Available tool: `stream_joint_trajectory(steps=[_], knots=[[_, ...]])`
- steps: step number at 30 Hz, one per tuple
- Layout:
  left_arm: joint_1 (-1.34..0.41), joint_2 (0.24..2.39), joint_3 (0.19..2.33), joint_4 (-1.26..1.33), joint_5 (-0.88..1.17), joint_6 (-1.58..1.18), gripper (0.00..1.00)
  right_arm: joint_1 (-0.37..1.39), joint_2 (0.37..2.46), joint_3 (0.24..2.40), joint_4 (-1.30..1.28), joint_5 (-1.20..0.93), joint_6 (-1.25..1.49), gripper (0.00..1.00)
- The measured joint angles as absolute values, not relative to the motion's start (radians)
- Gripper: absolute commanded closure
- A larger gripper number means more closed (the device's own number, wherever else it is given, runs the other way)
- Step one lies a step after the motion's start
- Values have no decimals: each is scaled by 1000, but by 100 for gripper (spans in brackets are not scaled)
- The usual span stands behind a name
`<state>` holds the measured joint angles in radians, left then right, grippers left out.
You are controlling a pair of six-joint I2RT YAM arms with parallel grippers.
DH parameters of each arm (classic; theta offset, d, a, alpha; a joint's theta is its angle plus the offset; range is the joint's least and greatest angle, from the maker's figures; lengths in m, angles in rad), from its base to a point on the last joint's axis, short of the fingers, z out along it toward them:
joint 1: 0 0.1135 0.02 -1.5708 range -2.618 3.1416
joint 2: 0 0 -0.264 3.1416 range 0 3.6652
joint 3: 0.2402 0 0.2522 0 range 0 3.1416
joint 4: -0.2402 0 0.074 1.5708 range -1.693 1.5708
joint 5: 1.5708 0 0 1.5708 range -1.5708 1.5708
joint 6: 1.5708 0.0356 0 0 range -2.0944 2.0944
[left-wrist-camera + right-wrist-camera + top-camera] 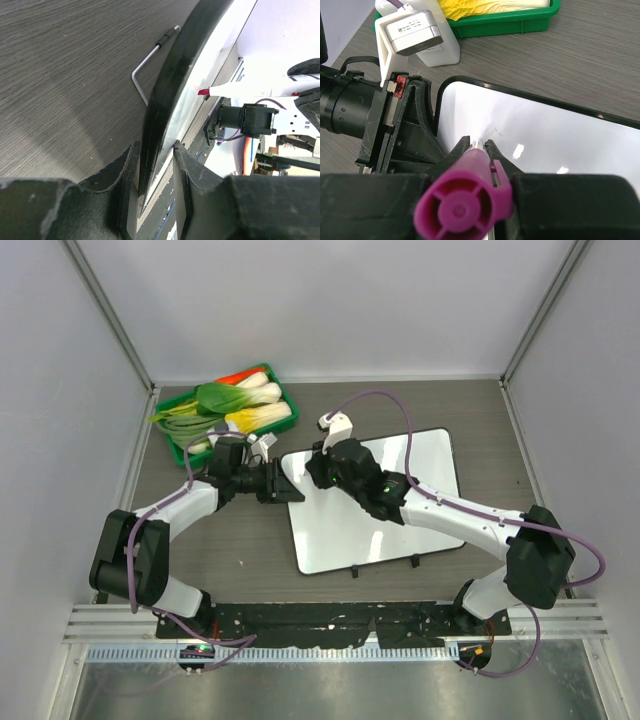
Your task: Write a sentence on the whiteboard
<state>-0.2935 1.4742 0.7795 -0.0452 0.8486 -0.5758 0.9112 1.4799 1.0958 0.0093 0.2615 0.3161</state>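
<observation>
The whiteboard (400,525) is held up off the dark table at its left end, glossy white with a thin black rim. No pink writing shows on it; only a tiny dark mark (497,132) near its left end. My left gripper (283,485) is shut on the board's left edge, one finger each side of the rim (167,85). My right gripper (320,468) is shut on a marker with a magenta end (462,200). It hovers over the board's left end (545,135). The marker's pink tip (202,92) sits right at the board surface.
A green tray (283,420) of vegetables stands at the back left, close behind my left gripper, and shows in the right wrist view (505,22). The board's wire foot (145,65) sticks out over the table. Grey walls enclose the table.
</observation>
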Motion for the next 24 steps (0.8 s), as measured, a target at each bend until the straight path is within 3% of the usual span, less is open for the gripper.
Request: stream_joint_trajectory(steps=[24], knots=[[-295, 1475, 780, -47, 838, -571, 100, 921, 1466, 1093, -16, 392, 316, 98]])
